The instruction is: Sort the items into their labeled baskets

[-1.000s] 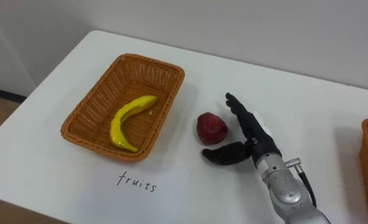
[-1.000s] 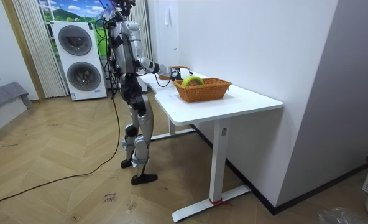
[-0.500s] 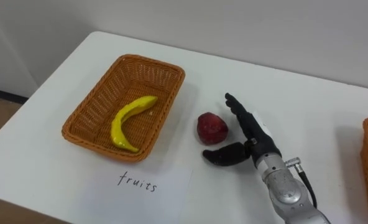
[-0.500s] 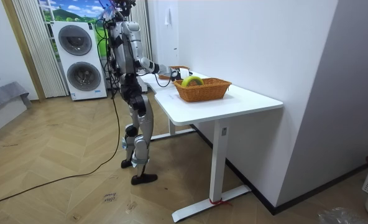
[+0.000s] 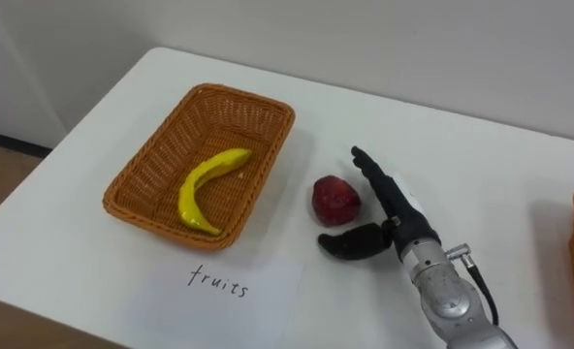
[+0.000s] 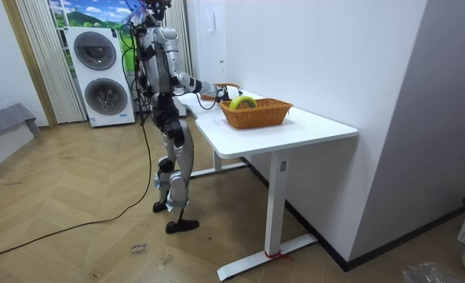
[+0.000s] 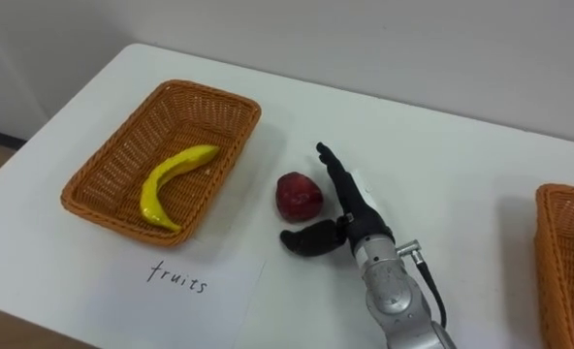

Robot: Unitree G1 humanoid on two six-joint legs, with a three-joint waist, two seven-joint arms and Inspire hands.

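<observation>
A dark red fruit [image 5: 335,200] lies on the white table [image 5: 481,184], just right of a wicker basket [image 5: 158,161] that holds a yellow banana [image 5: 206,184]. A paper sheet with a handwritten label [image 5: 219,283] lies in front of that basket. My right hand [image 5: 389,221] rests open beside the red fruit, straight fingers along its right side and the thumb [image 5: 350,242] below it, not closed on it. In the room view I stand at the table's end, with the basket [image 6: 256,112] on the table [image 6: 319,130].
A second wicker basket [image 7: 566,262] stands at the right edge of the table. The table's front edge runs close below the label sheet. A wall rises behind the table. In the room view, stacked washing machines [image 6: 100,75] stand behind me.
The whole picture has shifted slightly right, which is the camera's own move. The right hand stays open beside the red fruit.
</observation>
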